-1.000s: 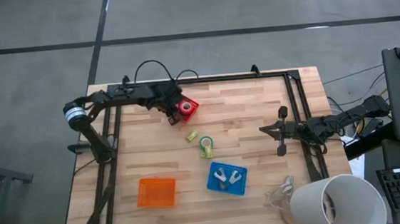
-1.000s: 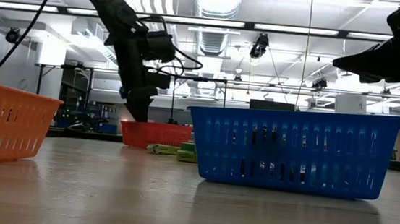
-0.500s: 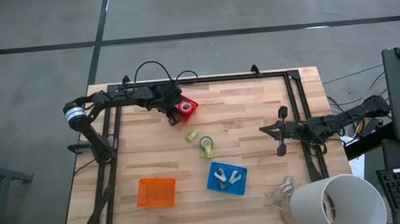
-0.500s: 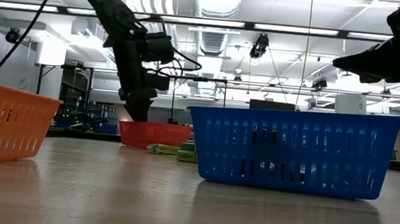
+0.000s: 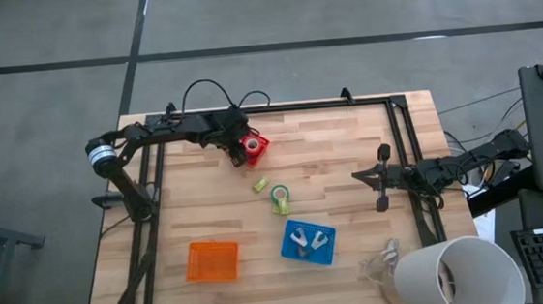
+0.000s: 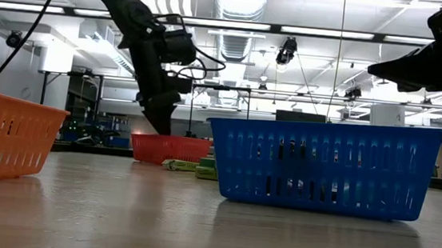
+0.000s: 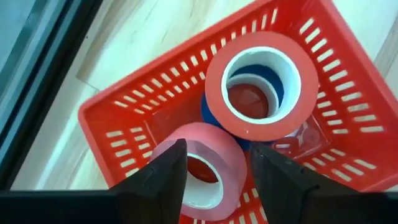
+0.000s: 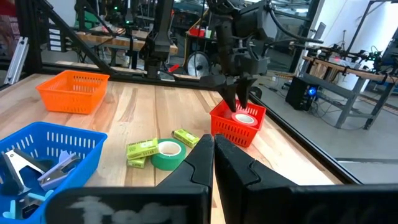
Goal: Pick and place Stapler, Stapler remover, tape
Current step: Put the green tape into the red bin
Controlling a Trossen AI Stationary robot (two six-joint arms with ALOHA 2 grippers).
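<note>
My left gripper (image 5: 239, 150) hangs open over the red basket (image 5: 257, 143), near the table's far edge. In the left wrist view (image 7: 217, 149) its fingers stand above a pink tape roll (image 7: 208, 137). That roll lies in the basket against a larger red-orange roll with a white core (image 7: 267, 43). The green tape roll (image 5: 280, 198) lies flat on the table's middle, also seen in the right wrist view (image 8: 166, 154). My right gripper (image 5: 359, 176) waits shut above the table's right side, fingers pointing toward the left (image 8: 213, 146).
A blue basket (image 5: 308, 242) near the near edge holds silvery claw pieces. An orange basket (image 5: 212, 261) sits to its left. Small yellow-green boxes (image 5: 261, 185) lie beside the green roll. A big white tub (image 5: 456, 273) stands at the near right corner. A black frame (image 5: 401, 132) rims the table.
My left gripper has shifted slightly toward the table's right and far edge, staying over the red basket. The right arm has kept still.
</note>
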